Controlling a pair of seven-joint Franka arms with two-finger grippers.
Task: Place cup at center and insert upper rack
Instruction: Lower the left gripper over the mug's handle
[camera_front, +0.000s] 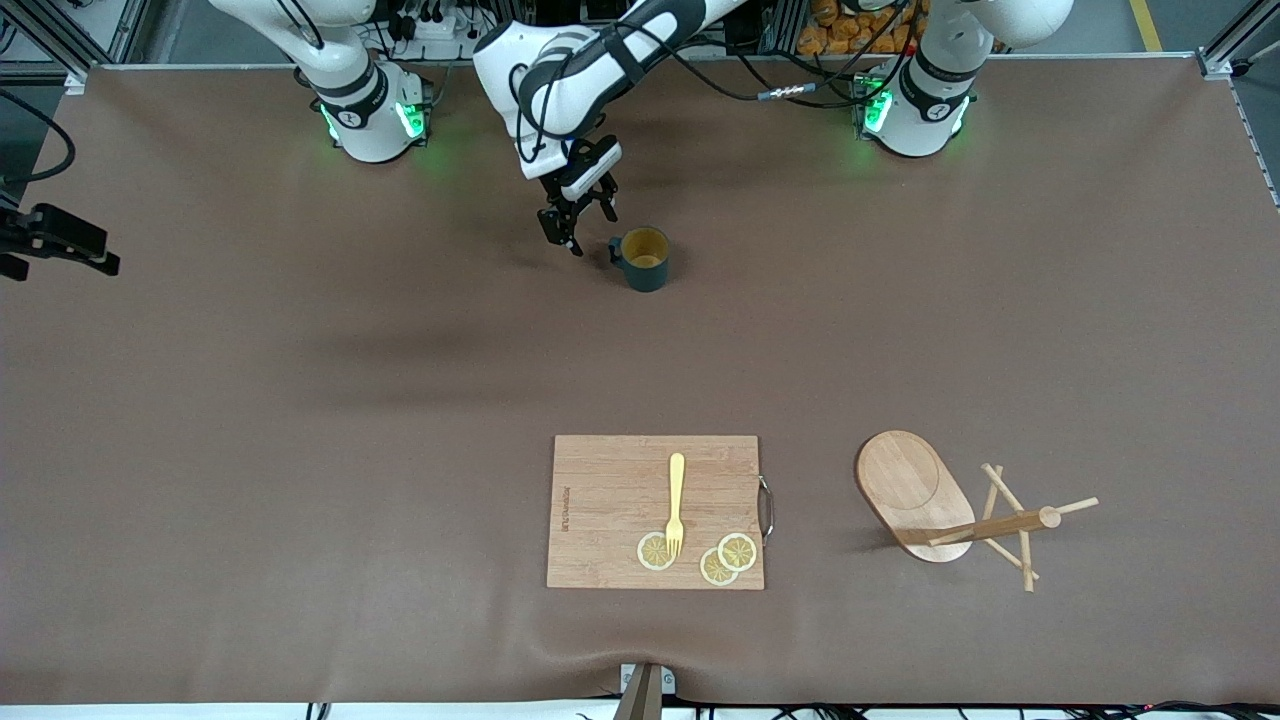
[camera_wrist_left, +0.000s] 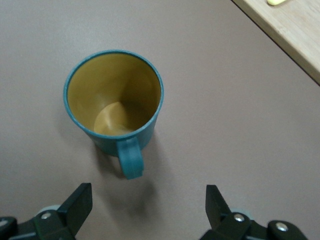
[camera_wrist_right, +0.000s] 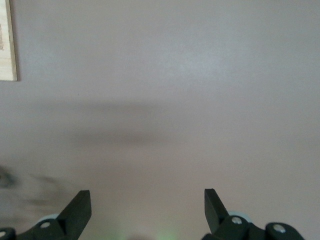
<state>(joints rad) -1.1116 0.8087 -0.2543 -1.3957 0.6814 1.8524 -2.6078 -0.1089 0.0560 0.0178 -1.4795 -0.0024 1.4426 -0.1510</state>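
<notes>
Teal, tan-lined cylindrical cup stands upright on the brown surface, its handle facing the left hand, which hovers released beside it. Toppled light wooden upper rack lies toward the left arm's end. Right hand: released, moving.

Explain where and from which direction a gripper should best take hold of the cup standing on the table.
Probably the rim wall, from above. The cup stands upright with its mouth open, so one finger can go inside and one outside. Its handle points at the open left gripper beside it, so grip away from it.
</notes>
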